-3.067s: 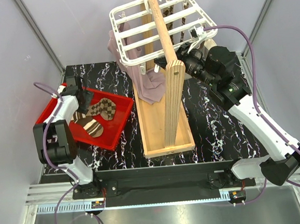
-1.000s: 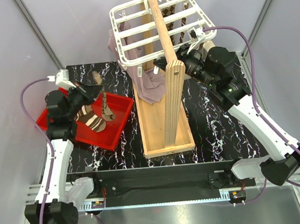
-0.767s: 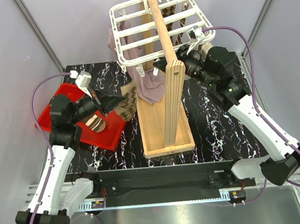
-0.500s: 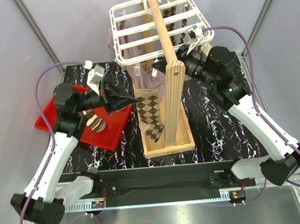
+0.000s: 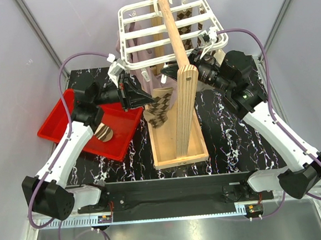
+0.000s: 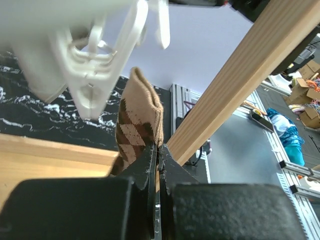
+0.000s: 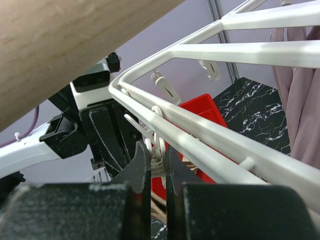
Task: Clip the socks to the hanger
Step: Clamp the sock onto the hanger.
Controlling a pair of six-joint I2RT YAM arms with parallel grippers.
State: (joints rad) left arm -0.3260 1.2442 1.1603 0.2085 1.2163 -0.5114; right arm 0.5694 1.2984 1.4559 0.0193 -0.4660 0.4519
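The white hanger [image 5: 164, 28] hangs from the wooden pole, with clip pegs dangling under its bars. My left gripper [image 5: 146, 98] is shut on a brown-and-cream checkered sock [image 5: 159, 106], held just below the hanger's near left corner. In the left wrist view the sock [image 6: 137, 120] sticks up from the shut jaws, right under a white peg [image 6: 95, 80]. My right gripper [image 5: 165, 70] reaches under the hanger from the right and is shut on a clip peg [image 7: 159, 152] below a hanger bar [image 7: 240, 50]. Another striped sock [image 5: 101, 133] lies in the red bin.
The red bin [image 5: 60, 119] sits at the left on the black marbled table. A wooden stand with a slanted pole [image 5: 177, 46] and a tray-like base [image 5: 177, 149] fills the middle. Mauve fabric [image 7: 300, 100] and checkered socks [image 5: 182, 12] hang from the hanger's far side.
My left arm lifted the checkered sock out of the red bin and carried it right and up to the hanger's underside. The right arm kept its grip on the peg.
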